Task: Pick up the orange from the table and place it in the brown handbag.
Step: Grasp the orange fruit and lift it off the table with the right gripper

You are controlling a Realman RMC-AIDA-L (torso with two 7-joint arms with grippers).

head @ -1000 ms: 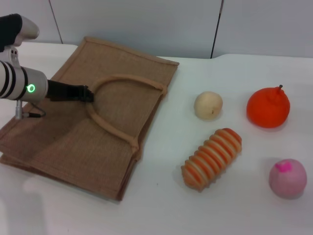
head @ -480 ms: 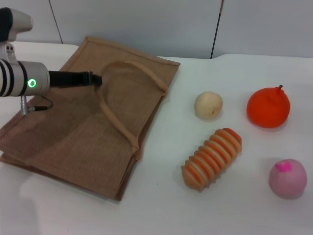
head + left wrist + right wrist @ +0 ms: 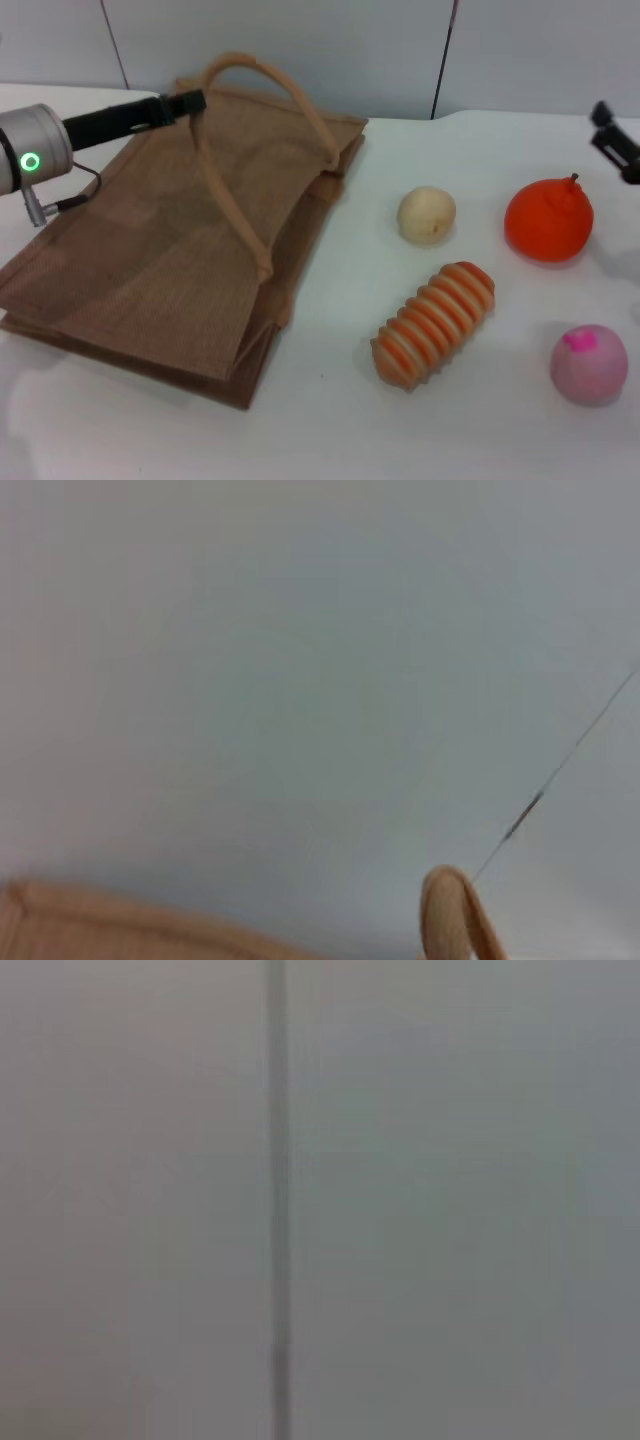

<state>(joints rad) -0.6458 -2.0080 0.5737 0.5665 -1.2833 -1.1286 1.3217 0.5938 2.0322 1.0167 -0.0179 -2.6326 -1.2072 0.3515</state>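
The orange (image 3: 548, 222) rests on the white table at the right in the head view, smooth and bright with a dark stem nub. The brown handbag (image 3: 170, 260) lies flat on the left. One looping handle (image 3: 260, 80) is raised above the bag and pulls the upper layer up. My left gripper (image 3: 195, 101) is shut on that handle near the bag's far edge. The handle (image 3: 455, 915) and the handbag's rim (image 3: 100, 920) show in the left wrist view. My right gripper (image 3: 615, 140) enters at the right edge, just beyond and above the orange, apart from it.
A small beige ball (image 3: 426, 214) sits between bag and orange. A ribbed orange-and-cream oblong (image 3: 434, 323) lies nearer the front. A pink ball (image 3: 588, 363) is at the front right. A grey wall stands behind the table; the right wrist view shows only wall.
My left gripper has risen and moved toward the far edge with the handle, lifting the bag's upper layer. My right gripper has come into view at the right edge.
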